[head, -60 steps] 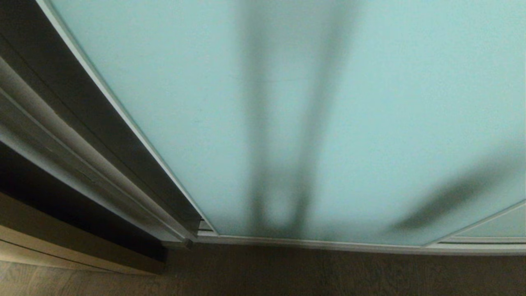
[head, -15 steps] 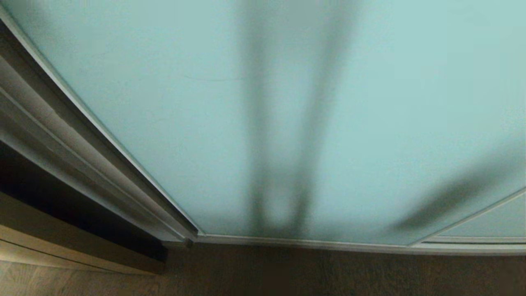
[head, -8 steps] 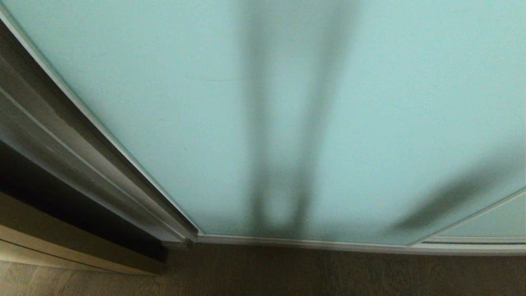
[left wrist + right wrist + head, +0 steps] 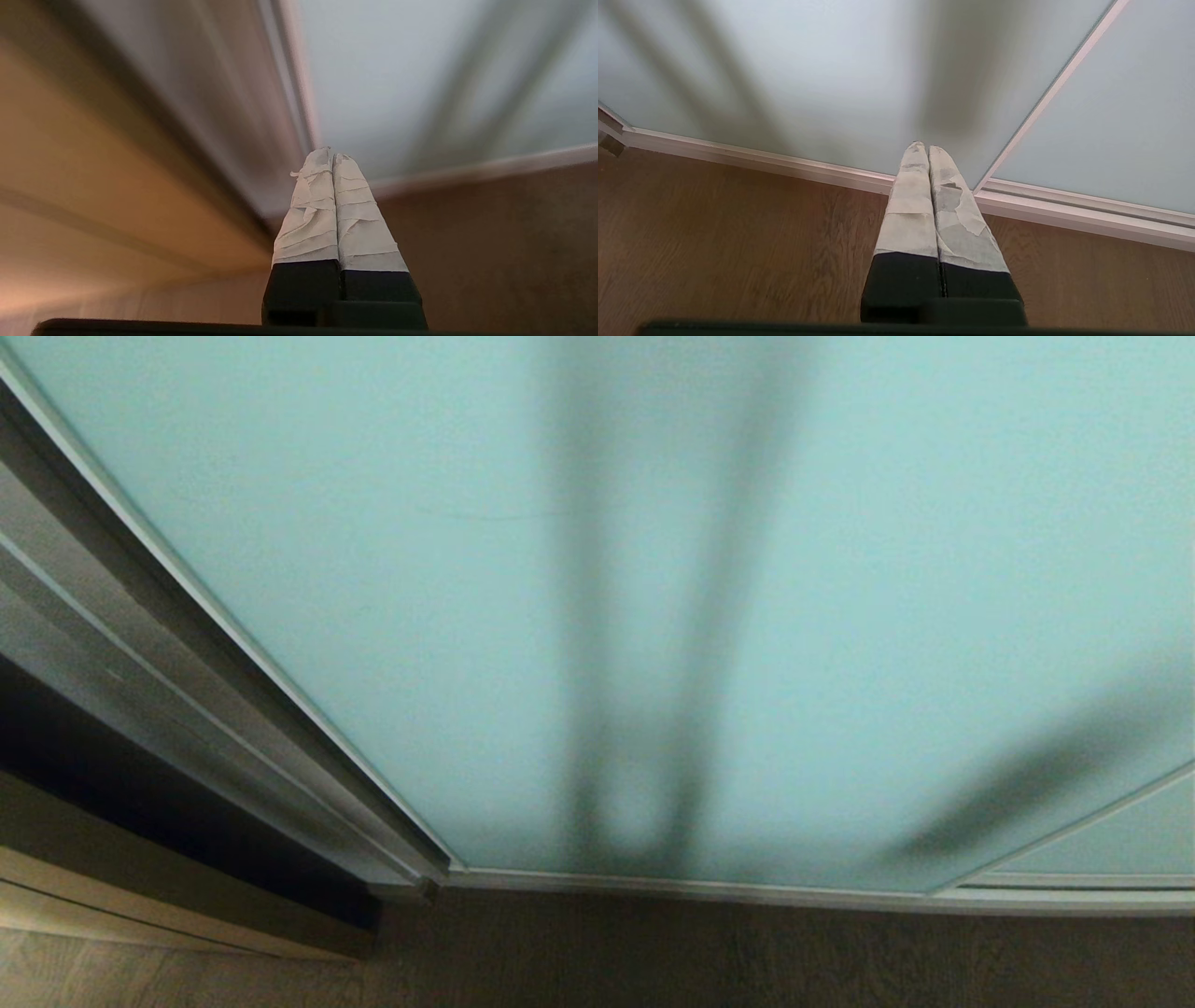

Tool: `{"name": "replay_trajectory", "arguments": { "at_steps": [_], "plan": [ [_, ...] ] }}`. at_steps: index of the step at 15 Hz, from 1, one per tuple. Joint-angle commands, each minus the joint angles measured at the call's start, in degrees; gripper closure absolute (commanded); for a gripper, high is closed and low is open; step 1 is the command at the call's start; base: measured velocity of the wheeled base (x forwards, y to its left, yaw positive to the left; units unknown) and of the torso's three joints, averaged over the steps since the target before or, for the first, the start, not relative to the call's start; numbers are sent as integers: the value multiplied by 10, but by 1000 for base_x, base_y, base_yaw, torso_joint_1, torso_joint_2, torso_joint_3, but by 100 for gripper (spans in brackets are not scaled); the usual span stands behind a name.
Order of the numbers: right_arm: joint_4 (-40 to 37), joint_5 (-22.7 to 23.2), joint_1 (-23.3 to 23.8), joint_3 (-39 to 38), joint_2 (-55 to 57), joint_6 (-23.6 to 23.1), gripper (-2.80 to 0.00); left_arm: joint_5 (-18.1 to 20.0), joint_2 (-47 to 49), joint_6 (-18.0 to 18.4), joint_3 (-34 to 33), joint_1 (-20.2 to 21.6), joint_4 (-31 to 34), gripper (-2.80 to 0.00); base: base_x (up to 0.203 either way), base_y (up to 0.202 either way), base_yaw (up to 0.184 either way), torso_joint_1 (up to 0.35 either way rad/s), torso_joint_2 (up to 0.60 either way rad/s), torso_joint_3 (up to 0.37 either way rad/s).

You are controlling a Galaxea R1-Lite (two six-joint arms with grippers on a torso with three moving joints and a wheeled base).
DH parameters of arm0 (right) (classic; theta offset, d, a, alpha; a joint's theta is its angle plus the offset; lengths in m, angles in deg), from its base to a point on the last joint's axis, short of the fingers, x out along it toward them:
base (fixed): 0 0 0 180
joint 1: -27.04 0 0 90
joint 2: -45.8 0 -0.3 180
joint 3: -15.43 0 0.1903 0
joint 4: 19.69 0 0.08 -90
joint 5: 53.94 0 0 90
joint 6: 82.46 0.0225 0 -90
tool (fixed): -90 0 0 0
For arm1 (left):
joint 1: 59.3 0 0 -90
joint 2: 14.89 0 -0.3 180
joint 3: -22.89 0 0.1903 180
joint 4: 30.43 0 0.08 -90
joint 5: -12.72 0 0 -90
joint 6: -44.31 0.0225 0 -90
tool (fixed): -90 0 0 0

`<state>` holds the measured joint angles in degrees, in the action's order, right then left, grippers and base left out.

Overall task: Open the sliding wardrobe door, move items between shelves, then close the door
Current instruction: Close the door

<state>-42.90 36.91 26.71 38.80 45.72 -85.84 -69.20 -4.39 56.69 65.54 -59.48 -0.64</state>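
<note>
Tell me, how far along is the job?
Nearly finished, it seems. The door is closed against the frame on the robot's left, so no shelves or bags show. The left gripper and right gripper are shut and empty, well above the floor. Nothing visible remains.

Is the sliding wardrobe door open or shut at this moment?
Shut. The sliding wardrobe door meets the side frame at its left edge with no gap; no shelves or bags show.
</note>
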Motion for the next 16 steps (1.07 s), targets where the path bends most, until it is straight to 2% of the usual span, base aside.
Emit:
{"name": "replay_trajectory", "arguments": {
  "at_steps": [1, 3, 5, 6, 7, 9, 10, 16],
  "plan": [
    [0, 0, 0, 0, -1, 0, 0, -29, -70, -2, -64, 0, -2, 0, 0, 0, 0, 0, 0, 0],
    [0, 0, 0, 0, -1, 0, 0, -51, -101, -19, -126, 1, -16, 0, 0, 0, 0, 0, 0, 0],
    [0, 0, 0, 0, -1, 0, 0, -78, -104, -71, -172, 1, -38, 0, 0, 0, 0, 0, 0, 0],
    [0, 0, 0, 0, -1, 0, 0, -82, -104, -85, -183, 2, -40, 0, 0, 0, 0, 0, 0, 0],
    [0, 0, 0, 0, -1, 0, 0, -83, -104, -87, -182, 2, -39, 0, 0, 0, 0, 0, 0, 0],
    [0, 0, 0, -1, -1, 0, 0, -71, -104, -57, -184, 2, -43, 0, 0, 0, 0, 0, 0, 0],
    [0, 0, 0, 0, -1, 0, 0, -66, -104, -54, -183, 2, -43, 0, 0, 0, 0, 0, 0, 0],
    [0, 0, 0, 0, -1, 0, 0, -66, -104, -65, -185, 2, -46, 0, 0, 0, 0, 0, 0, 0]
  ]
}}
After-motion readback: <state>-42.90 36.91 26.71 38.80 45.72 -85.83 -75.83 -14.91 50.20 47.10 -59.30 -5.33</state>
